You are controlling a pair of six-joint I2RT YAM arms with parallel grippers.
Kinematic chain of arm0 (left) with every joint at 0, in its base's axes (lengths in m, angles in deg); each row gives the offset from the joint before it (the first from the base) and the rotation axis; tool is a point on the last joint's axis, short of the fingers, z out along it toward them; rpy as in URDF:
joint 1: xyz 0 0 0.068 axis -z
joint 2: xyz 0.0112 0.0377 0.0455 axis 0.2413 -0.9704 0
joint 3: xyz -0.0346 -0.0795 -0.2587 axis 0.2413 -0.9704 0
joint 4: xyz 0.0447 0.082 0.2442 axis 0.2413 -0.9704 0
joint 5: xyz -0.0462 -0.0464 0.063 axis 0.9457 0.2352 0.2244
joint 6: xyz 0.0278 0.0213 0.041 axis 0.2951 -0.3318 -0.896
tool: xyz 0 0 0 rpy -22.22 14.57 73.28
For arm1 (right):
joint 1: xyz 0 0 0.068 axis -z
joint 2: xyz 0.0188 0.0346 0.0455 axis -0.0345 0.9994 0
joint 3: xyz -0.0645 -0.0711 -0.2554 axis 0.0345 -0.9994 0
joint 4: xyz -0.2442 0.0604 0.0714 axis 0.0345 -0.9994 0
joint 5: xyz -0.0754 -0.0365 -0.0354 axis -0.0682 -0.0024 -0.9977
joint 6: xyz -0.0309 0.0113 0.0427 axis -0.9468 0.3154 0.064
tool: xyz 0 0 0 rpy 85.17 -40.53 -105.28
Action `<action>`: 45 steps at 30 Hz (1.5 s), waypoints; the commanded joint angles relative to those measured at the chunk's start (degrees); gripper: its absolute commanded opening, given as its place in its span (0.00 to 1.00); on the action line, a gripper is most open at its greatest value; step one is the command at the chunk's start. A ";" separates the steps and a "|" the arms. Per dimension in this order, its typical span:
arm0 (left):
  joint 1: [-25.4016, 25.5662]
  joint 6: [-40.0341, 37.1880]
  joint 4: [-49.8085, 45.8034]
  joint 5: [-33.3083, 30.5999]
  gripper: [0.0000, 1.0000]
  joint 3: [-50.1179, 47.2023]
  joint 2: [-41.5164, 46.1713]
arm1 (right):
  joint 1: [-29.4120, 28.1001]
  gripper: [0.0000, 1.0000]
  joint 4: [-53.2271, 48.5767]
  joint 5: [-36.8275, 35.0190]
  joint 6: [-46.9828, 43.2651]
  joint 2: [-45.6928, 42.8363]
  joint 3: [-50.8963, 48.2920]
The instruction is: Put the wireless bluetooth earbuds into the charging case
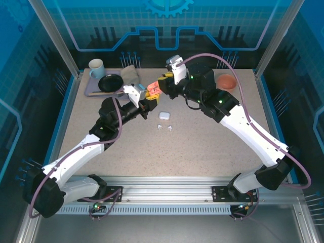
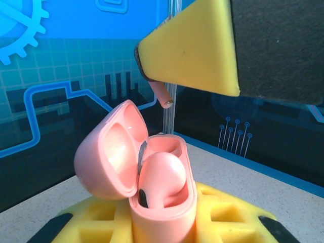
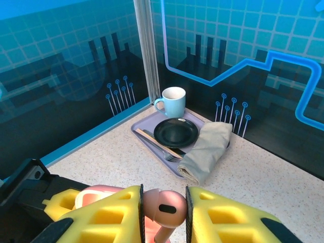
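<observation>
L grip (image 1: 150,96) clamps open coral case (image 2: 163,202), 1 bud (image 2: 162,177) in | R grip (image 3: 163,205) pinches coral earbud (image 3: 168,206) just 1 o'clock of case | open tabletop (image 1: 202,147) toward 6; tray (image 1: 90,91) at 10, back-left edge

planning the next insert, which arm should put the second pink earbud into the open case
Right. Its hand holds the coral-pink earbud between its pads, just above the open pink case. The left hand is shut on that case, busy holding it, with a seated earbud inside.

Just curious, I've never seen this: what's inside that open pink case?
One coral-pink earbud sits in the open pink charging case. The well behind it looks empty, but that earbud covers its bottom.
</observation>
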 commanded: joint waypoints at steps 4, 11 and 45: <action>-0.20 0.25 0.09 1.47 0.00 1.87 -0.22 | 0.38 0.25 1.96 2.01 0.29 0.89 -0.51; -0.21 -0.09 0.18 1.26 0.00 1.70 -0.36 | 0.42 0.24 2.68 1.97 1.12 -0.28 -2.92; -0.23 -0.16 1.23 0.94 0.00 1.90 -1.32 | 1.73 0.22 2.24 5.22 1.71 -1.66 -7.39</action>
